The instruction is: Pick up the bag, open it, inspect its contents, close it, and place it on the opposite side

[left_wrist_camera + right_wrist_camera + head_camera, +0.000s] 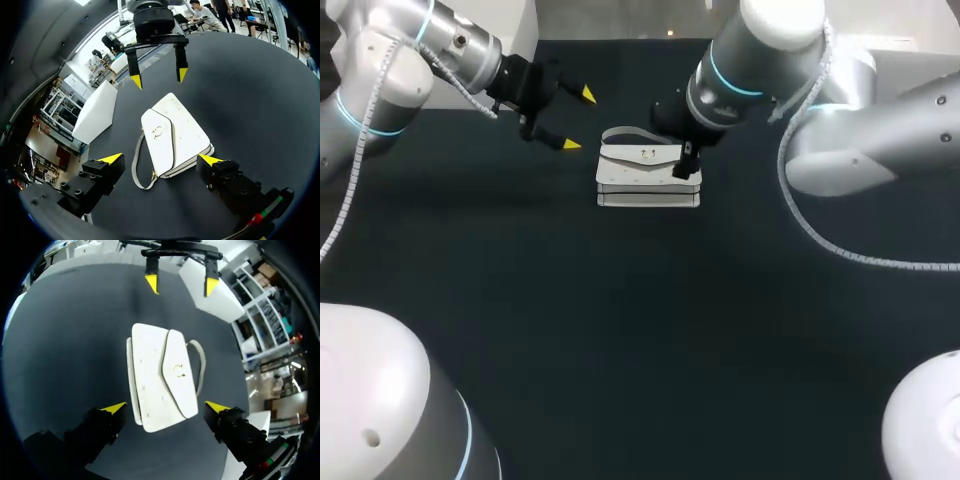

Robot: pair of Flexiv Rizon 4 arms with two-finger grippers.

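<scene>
White bag (648,172) lies flat on the dark table (620,330), toward its far middle. The flap is shut with the clasp (179,371) facing up, and the strap (136,165) is looped out beside it. My left gripper (578,120) hangs near the bag on my left side, fingers spread, holding nothing. My right gripper (166,407) hovers above the bag, fingers spread wide to either side, with no contact seen.

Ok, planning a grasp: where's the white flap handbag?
Head view: white flap handbag lies flat at the table's far middle, under the right gripper, beside the left gripper.
</scene>
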